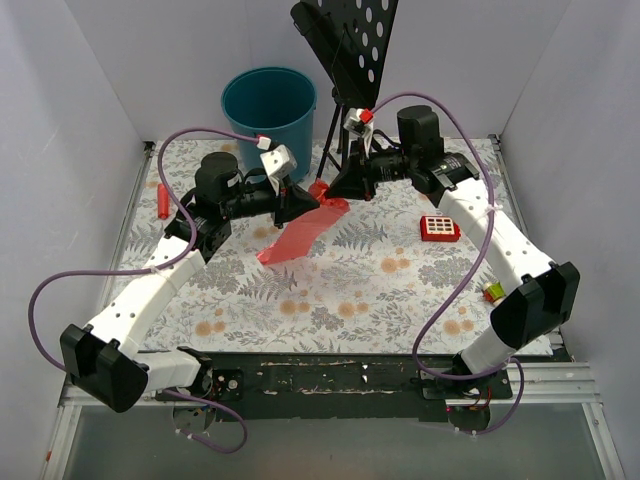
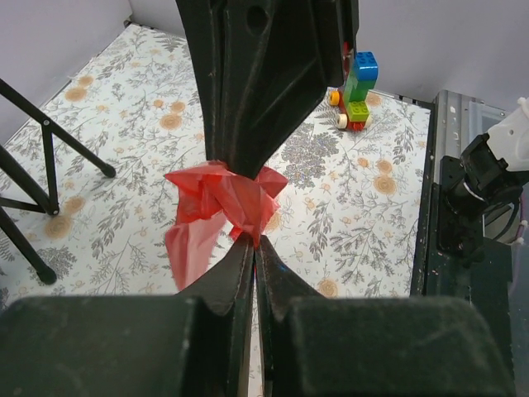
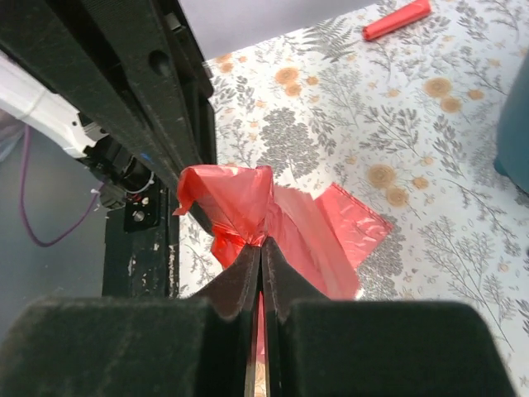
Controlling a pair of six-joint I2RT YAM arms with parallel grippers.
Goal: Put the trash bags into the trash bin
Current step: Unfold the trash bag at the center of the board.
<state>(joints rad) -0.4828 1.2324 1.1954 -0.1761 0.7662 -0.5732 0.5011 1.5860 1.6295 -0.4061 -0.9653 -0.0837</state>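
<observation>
Above floral table (image 1: 350,285), left fingers (image 2: 234,273), right fingers (image 3: 240,279) both clamp trash bag (image 1: 300,235) (crinkled red film).

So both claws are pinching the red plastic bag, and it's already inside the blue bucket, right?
Not inside. Both the left gripper and right gripper pinch the red bag, but the top view shows it over the patterned table, in front of the blue bucket.

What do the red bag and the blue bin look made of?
The red bag looks like thin translucent plastic film, glossy, crumpled and bunched where pinched. The blue bin seems rigid moulded plastic: smooth tapered walls, dull sheen.
</observation>
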